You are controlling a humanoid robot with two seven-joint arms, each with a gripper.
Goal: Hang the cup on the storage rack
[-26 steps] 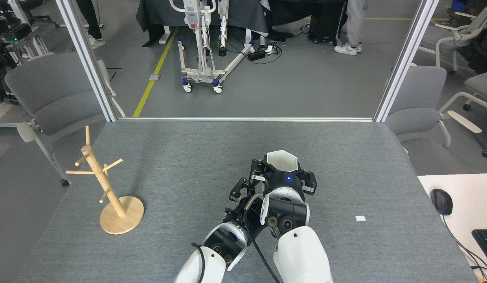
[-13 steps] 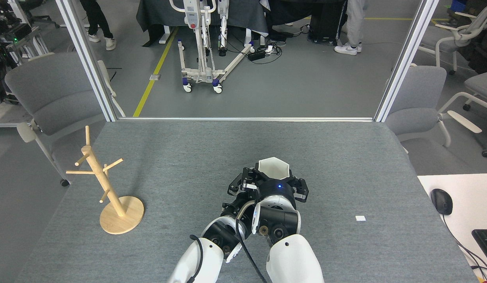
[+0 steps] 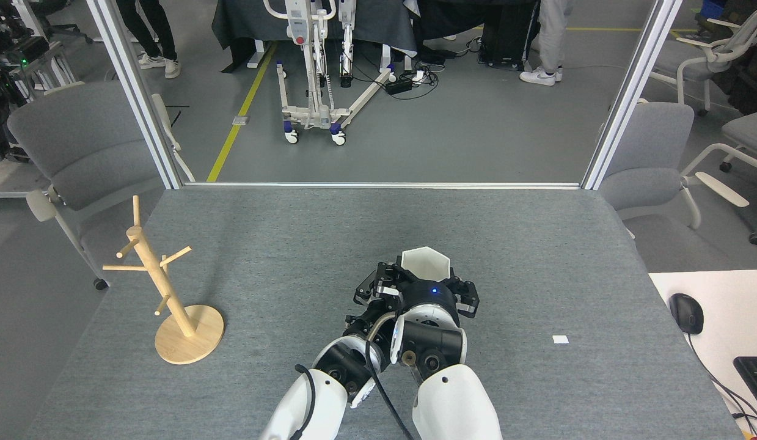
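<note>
Both arms nearer; grey table [image 3: 292, 244] unchanged.

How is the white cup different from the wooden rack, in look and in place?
The cup is white and low, with angular sides; the rack is light wood, a tall slanted pole with thin pegs. The cup is held up over the table's middle in my left hand; the rack stands alone near the left edge. Both are upright.

Over the last second both grippers and the cup [image 3: 424, 263] shifted left and nearer along the bench [image 3: 292, 244], toward the storage rack [image 3: 164, 287].
</note>
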